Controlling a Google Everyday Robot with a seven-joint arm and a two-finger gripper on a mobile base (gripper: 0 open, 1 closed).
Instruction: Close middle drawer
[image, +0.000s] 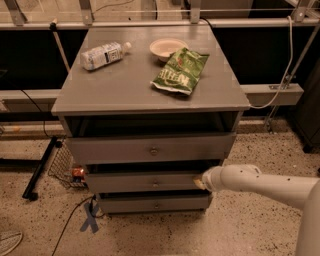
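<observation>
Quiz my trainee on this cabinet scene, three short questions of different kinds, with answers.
1. True or false: the bottle stands upright.
2. Fill in: next to the bowl lies a green ___.
3. Where is the hand? A: above the bowl. B: at the right end of the middle drawer's front. C: gripping the bottle.
Key: 1 false, it lies on its side. 2 bag. 3 B.

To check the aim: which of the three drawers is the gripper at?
The middle drawer; the gripper is at its front's right end, under the top drawer, above the bottom drawer.
</observation>
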